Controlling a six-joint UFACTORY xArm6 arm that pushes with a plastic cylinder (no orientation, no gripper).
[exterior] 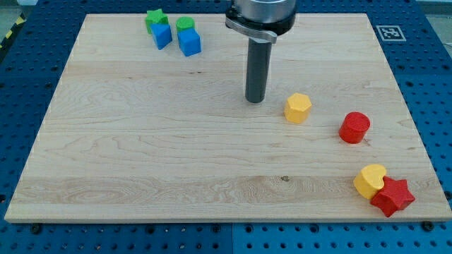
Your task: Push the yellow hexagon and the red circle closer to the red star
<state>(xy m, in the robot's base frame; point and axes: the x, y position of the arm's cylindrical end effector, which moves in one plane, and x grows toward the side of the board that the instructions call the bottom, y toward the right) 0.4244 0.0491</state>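
The yellow hexagon [298,108] lies right of the board's middle. The red circle [354,128] lies to its right and a little lower. The red star [393,196] sits near the board's bottom right corner, touching a yellow heart-like block [370,180] on its upper left. My tip [255,101] rests on the board just left of the yellow hexagon, a short gap apart from it, and far up-left of the red star.
At the view's top left stand a green block [155,19] over a blue block [162,35], and a green cylinder [185,25] over a blue cube [189,43]. The wooden board [141,155] lies on a blue perforated table. A marker tag [388,32] lies at the top right.
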